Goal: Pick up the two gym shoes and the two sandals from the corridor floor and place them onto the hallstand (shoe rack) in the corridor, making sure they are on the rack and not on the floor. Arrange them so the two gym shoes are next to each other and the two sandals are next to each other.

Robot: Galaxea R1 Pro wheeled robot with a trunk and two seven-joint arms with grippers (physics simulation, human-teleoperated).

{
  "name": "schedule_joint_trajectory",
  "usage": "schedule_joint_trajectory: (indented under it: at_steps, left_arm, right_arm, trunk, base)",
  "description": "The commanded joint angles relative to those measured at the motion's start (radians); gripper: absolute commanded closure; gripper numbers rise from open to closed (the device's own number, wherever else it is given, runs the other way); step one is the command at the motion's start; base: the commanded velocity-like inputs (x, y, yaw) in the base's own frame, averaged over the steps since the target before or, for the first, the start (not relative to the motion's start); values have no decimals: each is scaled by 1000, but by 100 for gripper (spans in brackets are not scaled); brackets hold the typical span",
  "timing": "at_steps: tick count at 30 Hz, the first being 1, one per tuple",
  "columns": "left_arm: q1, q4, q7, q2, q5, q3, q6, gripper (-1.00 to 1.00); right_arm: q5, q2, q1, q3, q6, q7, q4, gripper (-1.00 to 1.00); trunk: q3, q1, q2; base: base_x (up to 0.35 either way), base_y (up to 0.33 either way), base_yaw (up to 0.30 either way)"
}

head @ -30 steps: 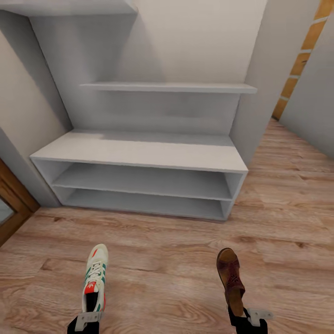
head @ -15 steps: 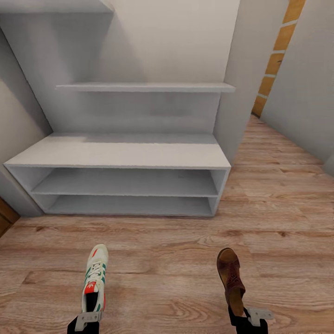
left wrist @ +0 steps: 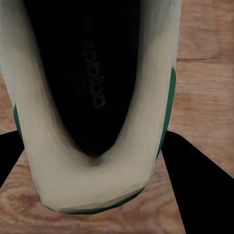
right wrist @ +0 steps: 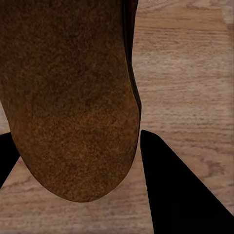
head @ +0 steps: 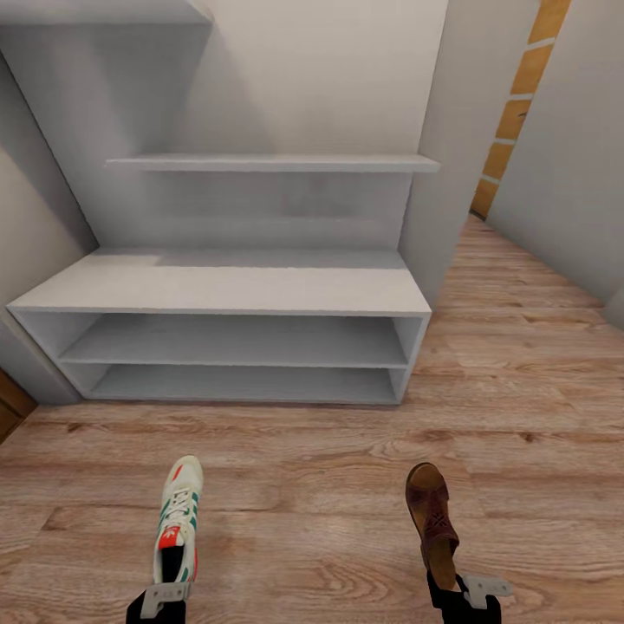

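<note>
White hallstand [head: 217, 290] bare-topped, standing on wood-plank corridor floor [head: 520, 390]

1 white gym shoe [head: 177, 520] with green stripes and 1 brown sandal [head: 432, 523] point toe-first toward the empty white hallstand [head: 227, 290], above the wood floor [head: 312, 485].

head view downward toward hallstand [head: 217, 290]; wrist views close over floor [head: 347, 511]

Both grippers are cropped by the head view's lower edge, so their grip seems unclear; the shoes' toes are cropped in the wrist views.
</note>
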Motion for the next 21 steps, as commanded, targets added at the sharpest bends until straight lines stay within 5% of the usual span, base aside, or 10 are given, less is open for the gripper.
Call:
schedule_joint_trajectory:
  at_steps: [1,11,13,21]
  left_arm:
    - [-1,0,-9,-1,-6,9,-3,100]
    - [-29,-15,-11,-11,-13,1,32,100]
    - [-70,-19,-11,-12,-14,0,66,100]
    - [-218,-28,-21,-21,-15,-1,255,100]
  right_arm:
    - [0,1,-1,-8,-1,9,-1,100]
    - [-6,-95,-1,-17,1,3,-3,100]
    - [-7,-126,-1,-47,1,3,-3,100]
    - [-6,-163,-1,-205,2,2,-6,100]
  trunk:
    - [-1,0,0]
    - [-1,0,0]
    - [-1,0,0]
    - [-1,0,0]
  base:
    - [0,0,0]
    - [0,0,0]
    - [0,0,0]
    - [0,0,0]
